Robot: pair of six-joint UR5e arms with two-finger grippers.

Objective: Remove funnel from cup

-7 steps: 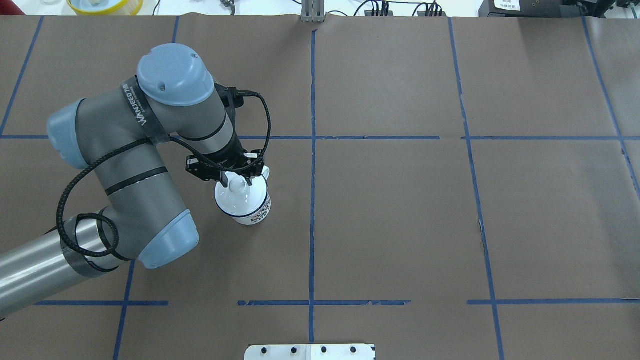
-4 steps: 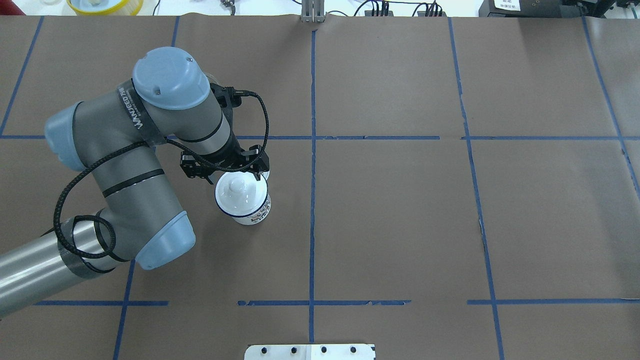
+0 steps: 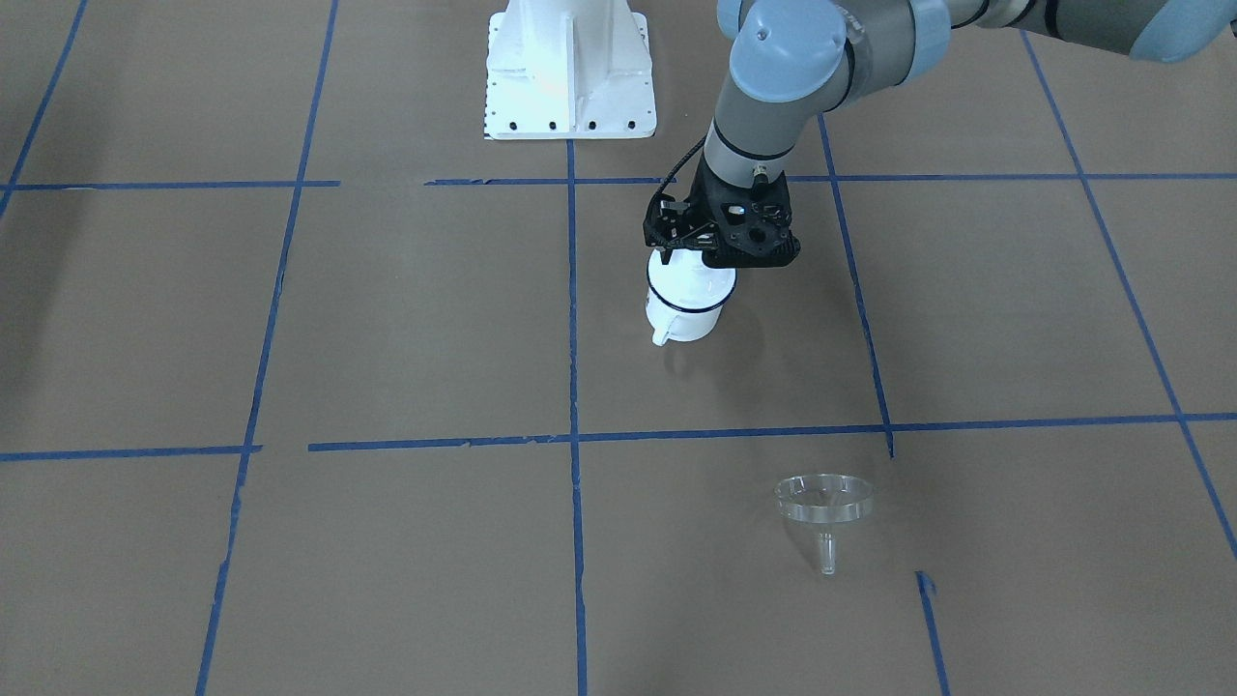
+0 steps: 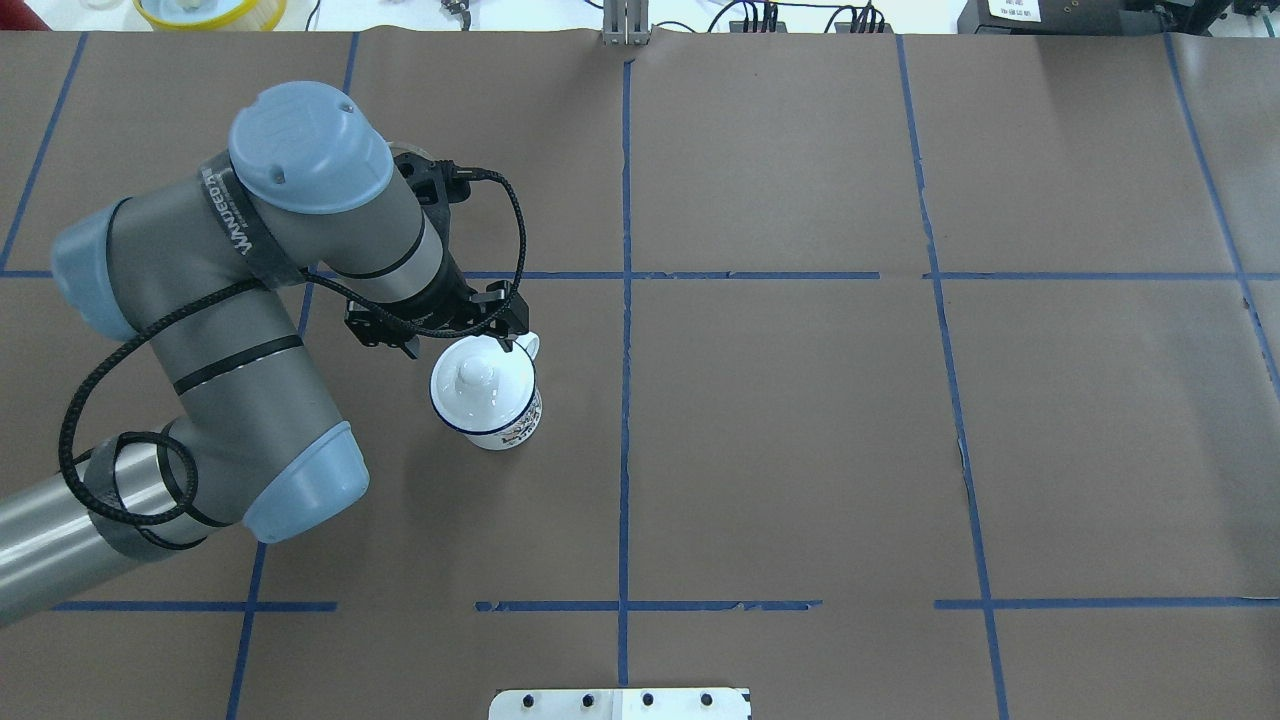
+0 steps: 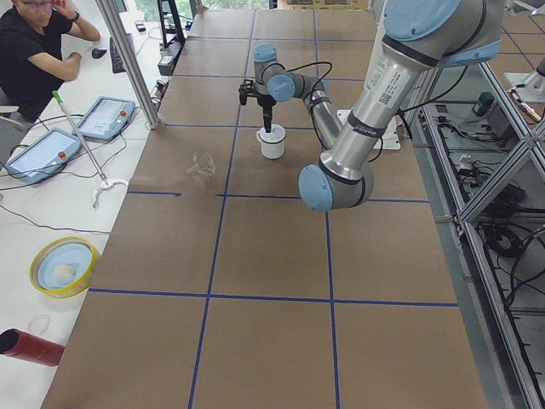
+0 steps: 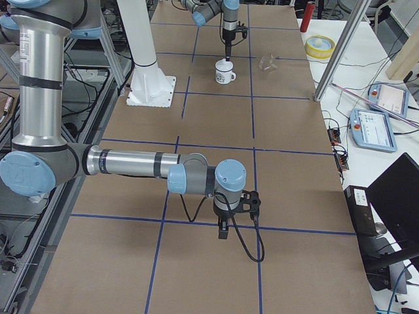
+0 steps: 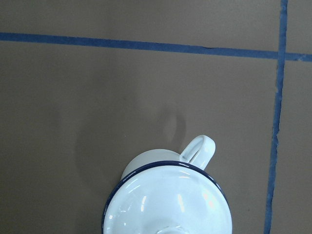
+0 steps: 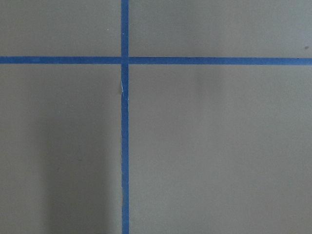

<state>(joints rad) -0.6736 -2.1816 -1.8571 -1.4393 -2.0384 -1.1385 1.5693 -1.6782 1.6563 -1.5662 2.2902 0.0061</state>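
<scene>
The cup (image 4: pixel 500 425), a white enamel mug with a dark blue rim, stands on the table with a white domed lid (image 4: pixel 475 378) with a knob on it. It also shows in the front view (image 3: pixel 688 307) and the left wrist view (image 7: pixel 197 150). The clear funnel (image 3: pixel 824 503) lies apart on the paper, on its side, well away from the cup; it also shows in the left side view (image 5: pixel 203 162). My left gripper (image 3: pixel 701 259) hovers open just above the lid, holding nothing. My right gripper (image 6: pixel 222 232) hangs over bare paper far off; I cannot tell its state.
The table is brown paper with a blue tape grid. The white robot base (image 3: pixel 568 68) stands at the robot's edge. A yellow bowl (image 5: pixel 61 266), a red cylinder (image 5: pixel 30 348) and tablets lie beyond the far table edge, where an operator (image 5: pixel 34 51) sits.
My left gripper has lifted off the lid's knob. The lid stays on the cup, which has not moved.
</scene>
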